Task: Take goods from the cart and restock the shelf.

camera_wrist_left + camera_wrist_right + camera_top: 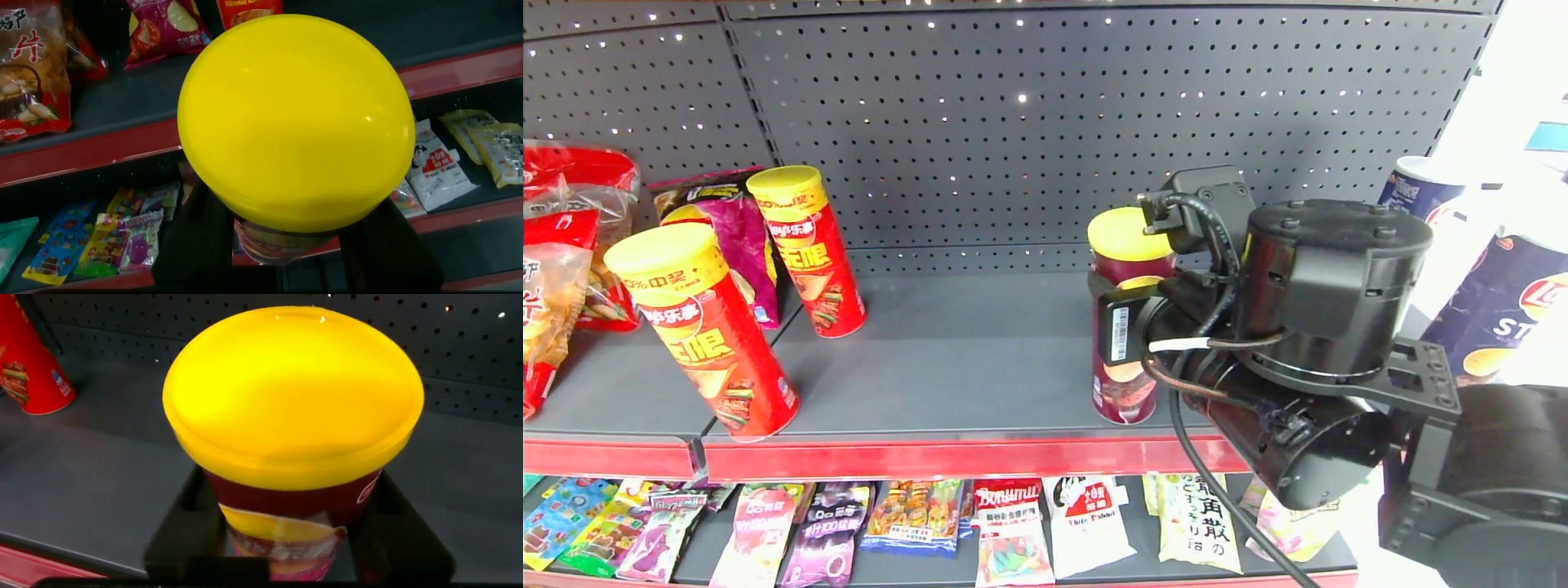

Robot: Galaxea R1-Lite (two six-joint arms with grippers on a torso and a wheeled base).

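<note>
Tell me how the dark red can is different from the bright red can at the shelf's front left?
The dark red can is maroon; the bright red can is scarlet with yellow print. The dark red can sits between the jaws of the right gripper; the bright red can stands free. Both are tubes with yellow lids on the same shelf.

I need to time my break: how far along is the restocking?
Looks done: the front red can and rear red can stand on the shelf. In hand: the right gripper is opening around a maroon can, upright near the shelf's front; the left gripper holds a yellow-lidded can in front of the shelf. Left: releasing the first and shelving the second.
</note>
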